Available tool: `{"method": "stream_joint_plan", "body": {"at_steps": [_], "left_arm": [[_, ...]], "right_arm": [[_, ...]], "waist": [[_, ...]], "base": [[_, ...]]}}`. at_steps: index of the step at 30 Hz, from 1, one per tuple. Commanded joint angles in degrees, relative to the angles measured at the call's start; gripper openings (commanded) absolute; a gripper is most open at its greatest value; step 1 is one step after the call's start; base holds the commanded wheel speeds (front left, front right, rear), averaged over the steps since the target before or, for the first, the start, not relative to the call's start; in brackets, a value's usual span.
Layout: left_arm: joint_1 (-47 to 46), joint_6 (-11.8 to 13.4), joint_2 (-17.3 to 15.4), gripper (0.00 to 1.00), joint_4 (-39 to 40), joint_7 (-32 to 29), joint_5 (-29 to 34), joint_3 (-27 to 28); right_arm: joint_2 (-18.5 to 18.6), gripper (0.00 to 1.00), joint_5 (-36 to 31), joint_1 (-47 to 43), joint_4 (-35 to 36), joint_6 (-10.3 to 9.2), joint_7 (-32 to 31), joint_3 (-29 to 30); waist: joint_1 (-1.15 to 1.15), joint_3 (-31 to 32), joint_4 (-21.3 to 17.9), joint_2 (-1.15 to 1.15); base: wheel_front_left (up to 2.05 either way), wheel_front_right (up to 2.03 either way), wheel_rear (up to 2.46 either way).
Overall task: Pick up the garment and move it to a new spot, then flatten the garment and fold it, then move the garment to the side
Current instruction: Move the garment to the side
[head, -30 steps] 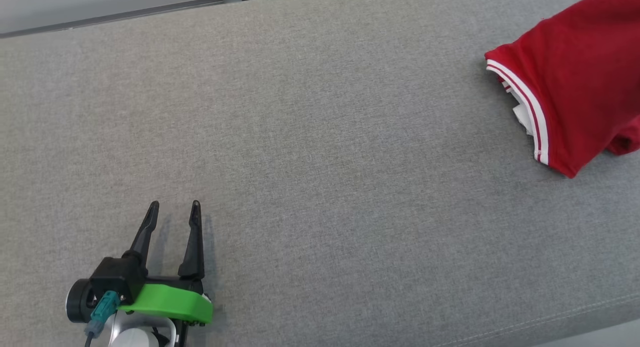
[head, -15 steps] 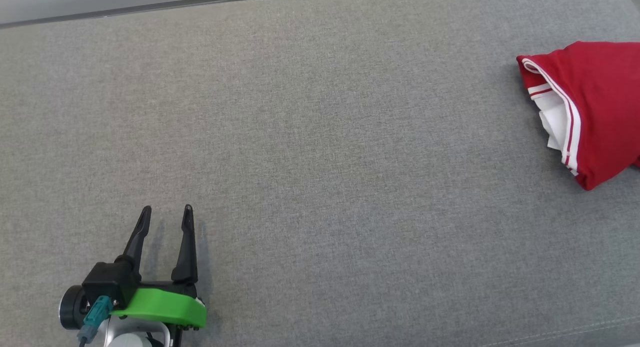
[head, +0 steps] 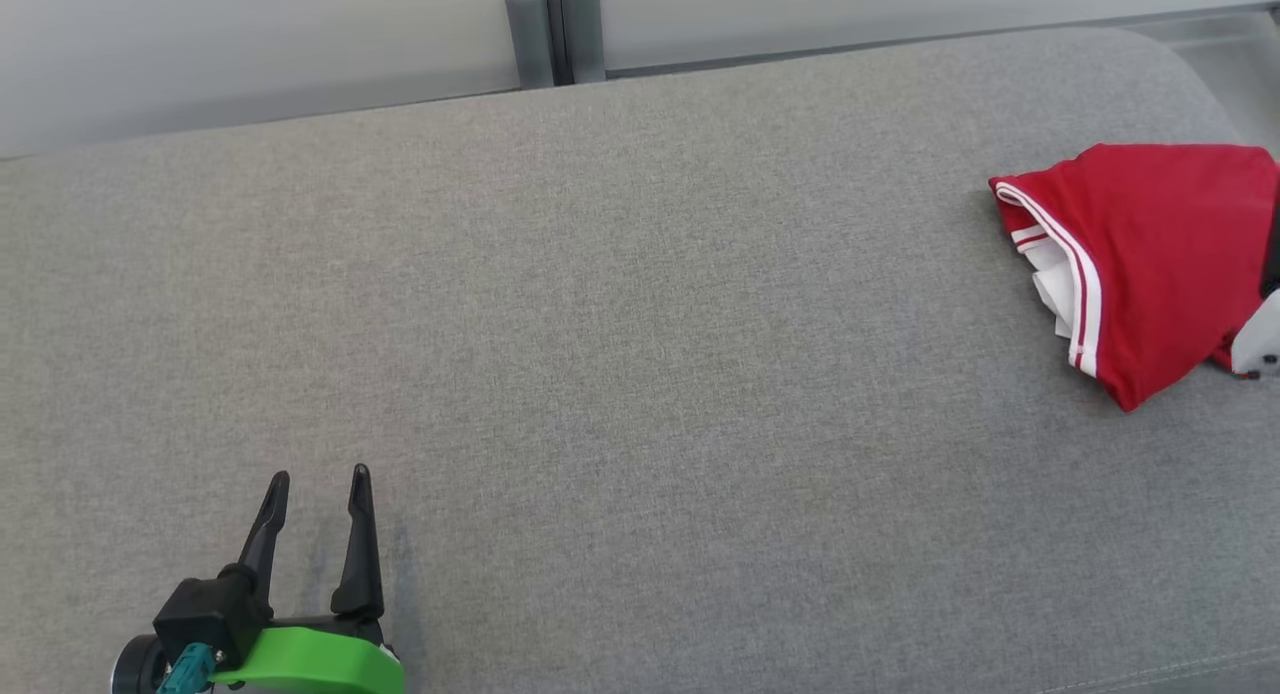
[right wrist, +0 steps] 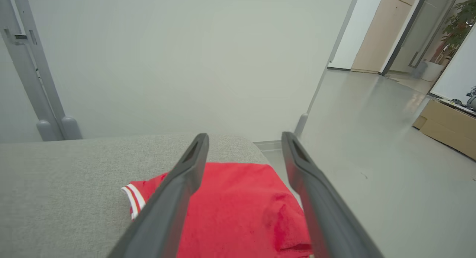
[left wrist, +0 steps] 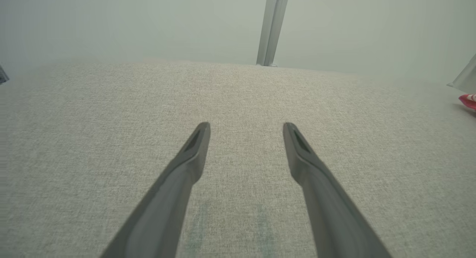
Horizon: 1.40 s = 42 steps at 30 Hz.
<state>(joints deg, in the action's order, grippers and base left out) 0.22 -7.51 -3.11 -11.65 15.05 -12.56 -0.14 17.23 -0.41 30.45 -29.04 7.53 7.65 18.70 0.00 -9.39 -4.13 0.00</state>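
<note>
The garment [head: 1150, 254] is red with white-striped trim and lies folded in a small bundle at the far right end of the grey cushion [head: 640, 374]. My right gripper [right wrist: 244, 135] is open just above the garment [right wrist: 238, 209], its fingers apart and holding nothing. A pale part of my right arm [head: 1262, 342] shows at the garment's right edge. My left gripper [head: 320, 474] rests open at the lower left, far from the garment. In the left wrist view it [left wrist: 245, 125] hovers over bare fabric, and a sliver of the garment [left wrist: 469, 101] shows at the right edge.
A pale wall panel with a grey post [head: 545, 29] runs behind the cushion. The cushion's rounded right end [head: 1190, 74] lies close to the garment, with smooth floor [right wrist: 372, 157] beyond it. Cardboard boxes [right wrist: 450, 128] stand far off to the right.
The garment has gone from hanging at the upper right to lying flat on the cushion, let go by my right gripper. The head camera has tilted up. My left gripper stays open.
</note>
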Motion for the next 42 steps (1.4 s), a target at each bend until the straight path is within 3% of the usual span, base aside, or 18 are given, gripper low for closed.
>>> {"method": "stream_joint_plan", "body": {"at_steps": [1, 4, 10, 19, 29, 42], "left_arm": [[0.61, 0.03, 0.01, 1.0, 0.03, 0.14, -0.33, 0.29], [1.22, 0.03, 0.04, 1.0, 0.1, 0.13, -0.49, 0.95], [1.99, 0.03, 0.14, 1.0, -0.59, 0.14, -0.68, 1.37], [1.46, 0.03, 0.15, 1.0, -2.57, 0.14, -0.78, 2.06], [0.28, 0.03, 0.17, 1.0, -4.56, 0.14, -0.85, 2.4], [0.12, 0.03, 0.16, 1.0, -5.11, 0.14, -2.14, 1.63]], "right_arm": [[-0.08, 1.0, 0.95, -2.15, 1.08, -0.09, 1.01, -0.41], [-0.53, 1.0, 2.47, -7.1, 3.71, -0.09, 3.0, -0.95], [-5.22, 1.0, 4.47, -16.34, 8.32, -0.09, 6.55, -2.13], [-11.82, 1.0, -0.23, -25.2, 14.15, -0.09, 7.52, -6.64], [-13.87, 1.0, -5.53, -29.96, 16.54, -0.09, 7.56, -7.42], [-14.24, 1.0, -2.72, -31.7, 17.51, -0.09, 7.57, -8.98]], "waist": [[0.0, 2.22, 0.3, 0.0], [0.0, 3.64, 1.05, 0.0], [0.0, 6.09, 2.69, 0.0], [0.0, 7.77, 4.87, 0.0], [0.0, 8.53, 6.23, 0.0], [0.0, 9.18, 6.66, 0.0]], "base": [[0.0, 0.0, 0.0], [0.0, 0.0, 0.0], [0.0, 0.0, 0.0], [0.0, 0.0, 0.0], [0.0, 0.0, 0.0], [0.0, 0.0, 0.0]]}}
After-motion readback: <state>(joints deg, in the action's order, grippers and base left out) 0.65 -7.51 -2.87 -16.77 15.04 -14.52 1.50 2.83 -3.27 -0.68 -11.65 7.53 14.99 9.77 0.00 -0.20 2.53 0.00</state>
